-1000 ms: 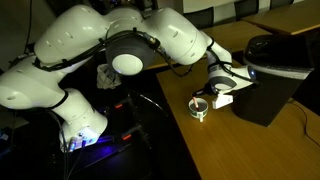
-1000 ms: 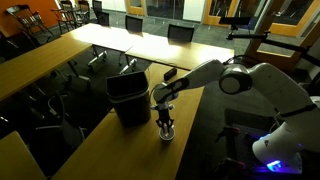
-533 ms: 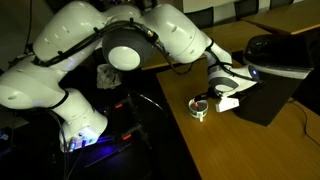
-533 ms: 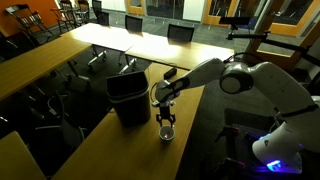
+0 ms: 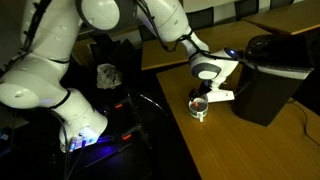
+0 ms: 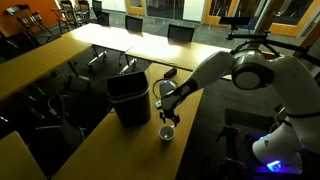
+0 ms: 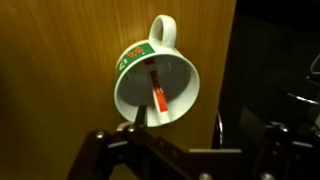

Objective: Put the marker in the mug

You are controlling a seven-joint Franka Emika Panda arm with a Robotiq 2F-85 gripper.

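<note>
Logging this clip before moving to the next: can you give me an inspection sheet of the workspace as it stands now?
Surface: wooden table, no spills seen.
Job's things: white mug with a green and red band stands upright on the table; the red marker is inside it, leaning on the wall.
Clutter: a black bin stands on the table beside the mug.
Gripper: the gripper hovers above the mug, open, holding nothing.
Cables: a dark cable runs over the table by the black bin.
Surroundings: dim room, with more tables and chairs behind.
</note>
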